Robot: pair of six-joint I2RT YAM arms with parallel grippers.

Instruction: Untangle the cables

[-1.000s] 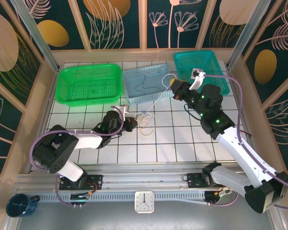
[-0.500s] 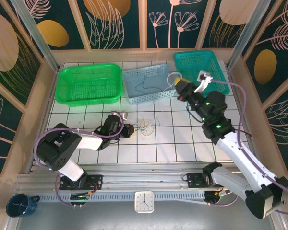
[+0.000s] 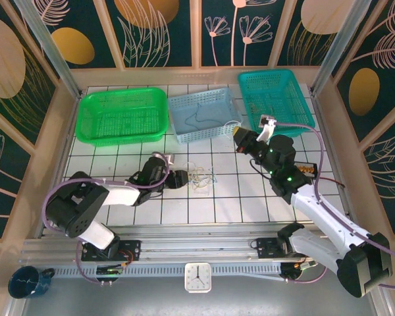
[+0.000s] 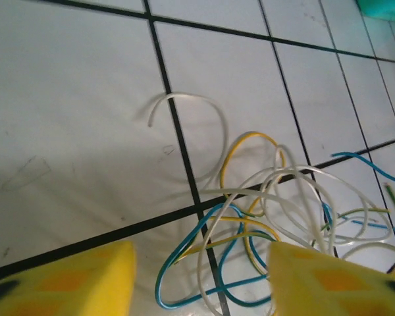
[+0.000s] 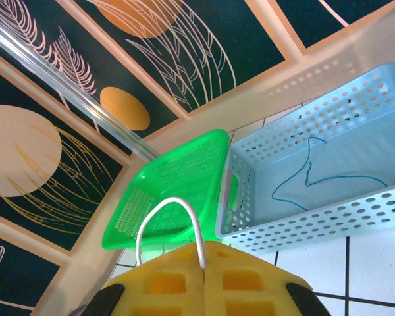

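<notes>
The cables [image 3: 201, 178] lie as a small loose knot of whitish, yellow and blue loops on the tiled counter [image 3: 237, 197], near its middle and a little to the left. The loops cross over and through one another, so the knot is not yet undone.

Just left of the knot, the left fingers [image 4: 59, 283] stand apart, low over the tiles. The nearest blue and white loops lie in the gap between them, but nothing is clamped. Judging by this, they are placed to close on one strand or to pin the bundle while another strand is drawn out.

Further right and farther back, the right fingers [image 5: 171, 283] are closed on one white cable [image 5: 171, 199], which arches out of the seam between the pads. They are raised off the counter beside the pale blue basket [image 5: 303, 220], probably to carry this freed strand clear of the rest.

That basket already holds a single blue cable [image 5: 308, 164], so it appears to serve as a place for sorted strands. The green basket [image 5: 184, 171] sits beside it on the left.
</notes>
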